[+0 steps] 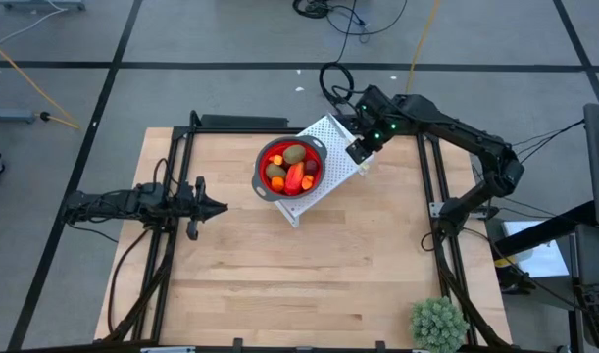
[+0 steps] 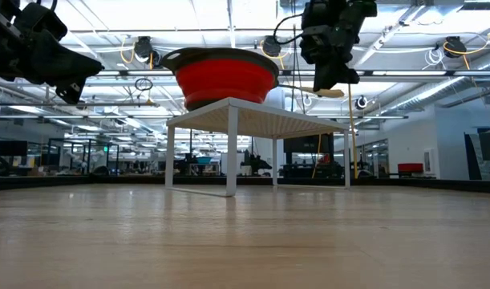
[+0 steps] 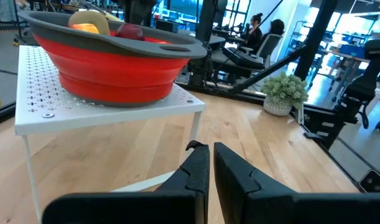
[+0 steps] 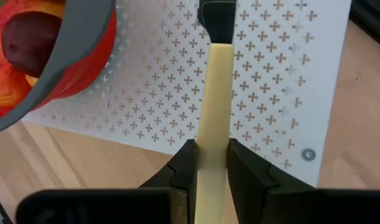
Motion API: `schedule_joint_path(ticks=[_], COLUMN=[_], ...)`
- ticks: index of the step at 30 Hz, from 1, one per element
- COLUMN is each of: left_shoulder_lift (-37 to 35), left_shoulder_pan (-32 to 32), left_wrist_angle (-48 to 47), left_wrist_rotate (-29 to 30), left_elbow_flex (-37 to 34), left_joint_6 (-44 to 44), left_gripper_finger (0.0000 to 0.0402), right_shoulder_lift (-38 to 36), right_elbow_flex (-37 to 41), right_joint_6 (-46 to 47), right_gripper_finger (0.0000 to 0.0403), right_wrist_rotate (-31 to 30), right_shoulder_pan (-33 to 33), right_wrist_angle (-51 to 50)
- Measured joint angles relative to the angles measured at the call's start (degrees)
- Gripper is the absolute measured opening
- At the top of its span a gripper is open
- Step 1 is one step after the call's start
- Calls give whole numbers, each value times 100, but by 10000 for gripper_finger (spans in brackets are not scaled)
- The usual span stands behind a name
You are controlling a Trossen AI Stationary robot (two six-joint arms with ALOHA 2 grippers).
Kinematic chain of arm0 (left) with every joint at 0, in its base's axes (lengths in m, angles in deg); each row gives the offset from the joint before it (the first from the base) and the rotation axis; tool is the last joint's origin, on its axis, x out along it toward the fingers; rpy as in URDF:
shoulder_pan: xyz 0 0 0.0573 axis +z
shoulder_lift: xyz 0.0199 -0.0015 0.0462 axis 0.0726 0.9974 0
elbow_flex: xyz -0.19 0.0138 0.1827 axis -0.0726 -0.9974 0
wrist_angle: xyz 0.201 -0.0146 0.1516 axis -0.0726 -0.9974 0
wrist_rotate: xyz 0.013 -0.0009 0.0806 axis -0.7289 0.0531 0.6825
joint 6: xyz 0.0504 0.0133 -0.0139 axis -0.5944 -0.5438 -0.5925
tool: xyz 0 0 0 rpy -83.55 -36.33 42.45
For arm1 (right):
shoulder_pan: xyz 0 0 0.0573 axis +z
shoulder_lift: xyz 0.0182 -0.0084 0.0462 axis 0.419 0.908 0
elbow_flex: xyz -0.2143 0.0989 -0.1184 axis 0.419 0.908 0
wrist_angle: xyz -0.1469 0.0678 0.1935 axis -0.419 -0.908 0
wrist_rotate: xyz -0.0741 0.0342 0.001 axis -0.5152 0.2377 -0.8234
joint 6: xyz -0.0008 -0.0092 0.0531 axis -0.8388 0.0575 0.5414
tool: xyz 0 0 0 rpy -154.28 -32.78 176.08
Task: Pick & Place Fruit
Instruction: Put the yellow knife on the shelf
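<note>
A red bowl with a grey rim [image 1: 290,167] [image 3: 115,65] stands on a white perforated rack [image 1: 330,132] at the table's far middle. The fruit lies in it: olive-brown ovals [image 1: 295,154], a longer red-orange piece [image 1: 295,177], small orange ones [image 1: 277,183] and a dark red ball [image 4: 28,40]. My right gripper [image 1: 358,152] [image 4: 208,158] hangs over the rack's right part, beside the bowl, shut on a pale yellow stick [image 4: 214,93] with a dark far end [image 4: 217,18]. My left gripper [image 1: 221,207] [image 3: 211,155] waits level at the table's left, shut and holding nothing. My right gripper pinches the pale yellow stick between its two fingers, on its two long sides [image 4: 209,146] toward its near end. The fingers slant down from the far right and stand across the stick. The stick [image 2: 313,91] reaches out over the rack; whether its dark end touches the rack I cannot tell.
A spiky green plant ball [image 1: 437,324] [image 3: 284,92] sits at the table's near right corner. Black frame rails [image 1: 176,196] run along both sides of the table. Bare wood [image 1: 299,275] fills the near half. People sit at desks beyond the table [image 3: 264,31].
</note>
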Motion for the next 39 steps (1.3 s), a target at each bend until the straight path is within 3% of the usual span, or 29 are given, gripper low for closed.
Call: schedule_joint_path(ticks=[10, 24, 39], left_shoulder_lift=[-1, -1, 0], left_shoulder_pan=[-1, -2, -1], left_wrist_angle=[0, -2, -2], left_wrist_rotate=[-1, 0, 0], left_elbow_flex=[0, 0, 0], left_joint_6=[32, 116, 70], left_gripper_finger=[21, 21, 21], right_shoulder_lift=[471, 1477, 1580], right_elbow_flex=[-72, -1217, -1231], right_joint_6=[-240, -568, -414], right_gripper_finger=[55, 55, 67], right_wrist_rotate=[20, 0, -280], right_shoulder_pan=[0, 0, -12], right_wrist_angle=[36, -753, -992])
